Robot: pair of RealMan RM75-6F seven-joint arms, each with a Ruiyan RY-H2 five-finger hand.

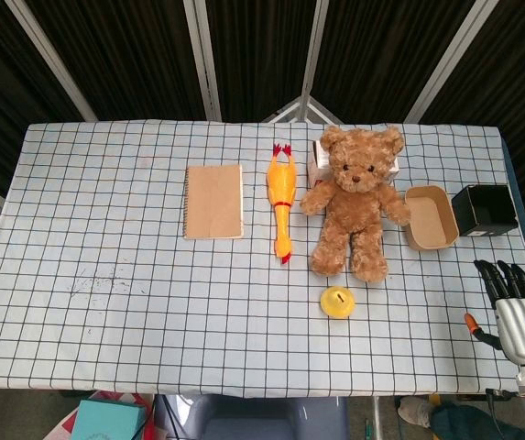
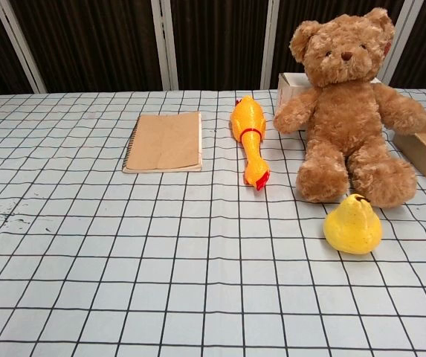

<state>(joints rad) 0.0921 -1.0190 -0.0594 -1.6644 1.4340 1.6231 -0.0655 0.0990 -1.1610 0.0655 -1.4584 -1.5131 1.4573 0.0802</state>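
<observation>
Where the table (image 1: 106, 330) reaches its right edge at 3 o'clock, the black box (image 1: 485, 209) stands open-topped, with the tan tray (image 1: 432, 217) just beside it at its 9 o'clock. The box looks light and stiff-walled, though perhaps thin enough to dent. A pinch over one upper wall edge appears the soundest hold. The right hand (image 1: 519, 312) hovers at the box's 6 o'clock, near but apart, fingers extended and holding nothing. The left hand is outside both views. Farther toward 9 o'clock lie the bear (image 1: 355, 197), pear (image 1: 338, 302), rubber chicken (image 1: 281, 200) and notebook (image 1: 213, 201).
</observation>
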